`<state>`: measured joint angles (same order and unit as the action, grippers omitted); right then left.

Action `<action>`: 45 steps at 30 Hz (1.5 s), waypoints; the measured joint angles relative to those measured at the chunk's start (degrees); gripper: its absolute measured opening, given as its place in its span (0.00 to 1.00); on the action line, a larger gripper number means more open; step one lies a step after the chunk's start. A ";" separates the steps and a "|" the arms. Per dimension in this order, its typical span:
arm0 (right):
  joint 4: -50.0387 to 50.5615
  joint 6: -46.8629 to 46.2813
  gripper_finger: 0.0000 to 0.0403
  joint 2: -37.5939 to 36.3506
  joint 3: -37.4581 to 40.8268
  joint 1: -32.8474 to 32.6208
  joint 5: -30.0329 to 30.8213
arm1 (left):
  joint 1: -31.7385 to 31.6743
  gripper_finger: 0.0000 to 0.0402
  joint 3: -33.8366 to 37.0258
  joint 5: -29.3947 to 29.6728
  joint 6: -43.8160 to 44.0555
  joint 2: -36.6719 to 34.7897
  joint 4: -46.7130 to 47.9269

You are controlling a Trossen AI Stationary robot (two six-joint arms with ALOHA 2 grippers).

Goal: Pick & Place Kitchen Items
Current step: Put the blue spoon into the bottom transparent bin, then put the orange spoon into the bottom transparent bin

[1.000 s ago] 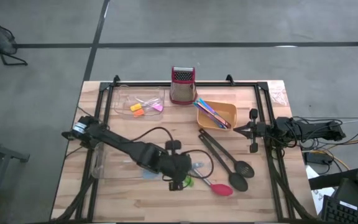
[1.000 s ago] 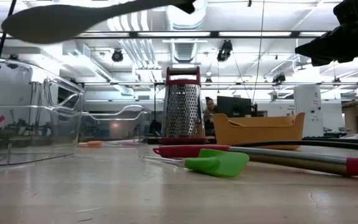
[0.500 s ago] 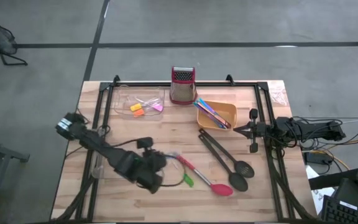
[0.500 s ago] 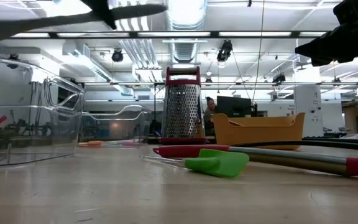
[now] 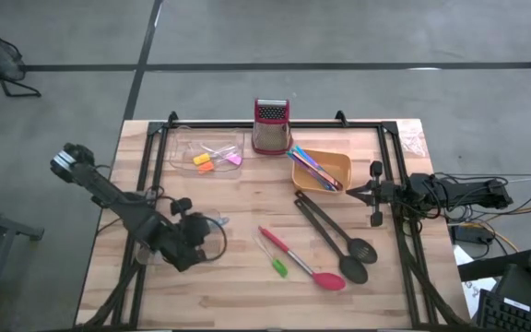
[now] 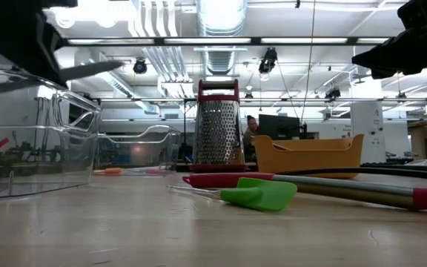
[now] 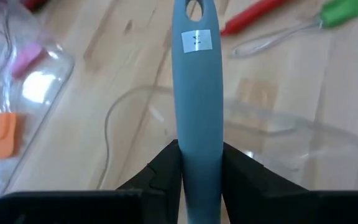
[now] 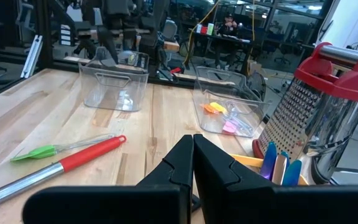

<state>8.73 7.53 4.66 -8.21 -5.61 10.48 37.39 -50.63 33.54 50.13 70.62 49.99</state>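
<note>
My left gripper (image 5: 187, 242) is shut on a grey-blue spatula (image 7: 197, 87) above a clear tray (image 5: 146, 247) at the table's near left. The spatula's handle end, with its hang hole (image 7: 196, 9), sticks out past the fingers; its blade is hidden. A red-headed spoon (image 5: 304, 266) and a green-tipped tool (image 5: 277, 267) lie flat mid-table. Two black spoons, one slotted and one solid, lie to their right. My right gripper (image 5: 373, 194) is shut and empty at the right edge, clear of the table. My left gripper pinches the spatula's handle (image 7: 201, 134) between its two fingers (image 7: 166, 171). The handle runs forward between the fingers, and its hang-hole end reaches well past them. The spatula is lifted clear, roughly level (image 6: 87, 70), over the clear tray.
An orange bowl (image 5: 335, 175) holding thin coloured sticks stands at the right rear. A red-topped box grater (image 5: 270, 126) stands at the far edge. A second clear tray (image 5: 208, 155) with small blocks is at the far left. Bare wood shows along the near edge.
My left gripper has carried the spatula toward the table's left edge, from above the red-headed spoon to above the near-left clear tray, staying shut on it. The spoon and green-tipped tool it was covering now show in full.
</note>
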 joint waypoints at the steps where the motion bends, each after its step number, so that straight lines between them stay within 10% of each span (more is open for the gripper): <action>1: 0.00 0.00 0.02 0.00 0.00 0.00 0.01 | 0.07 0.23 1.37 -0.08 0.09 -0.81 -0.39; 27: 0.00 0.00 0.02 -0.01 0.00 -0.01 0.00 | 0.08 0.50 3.62 5.26 1.60 -2.64 -1.98; 38: 0.00 0.01 0.02 -0.01 0.00 -0.01 0.00 | -1.56 0.52 -5.20 10.69 -16.68 -0.90 -14.38; 45: 0.00 0.00 0.02 -0.01 0.00 -0.01 0.02 | -6.19 0.52 -6.01 2.84 -32.29 4.61 -30.99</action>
<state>8.73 7.53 4.64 -8.21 -5.62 10.50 31.20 -56.65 36.39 17.83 75.23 19.00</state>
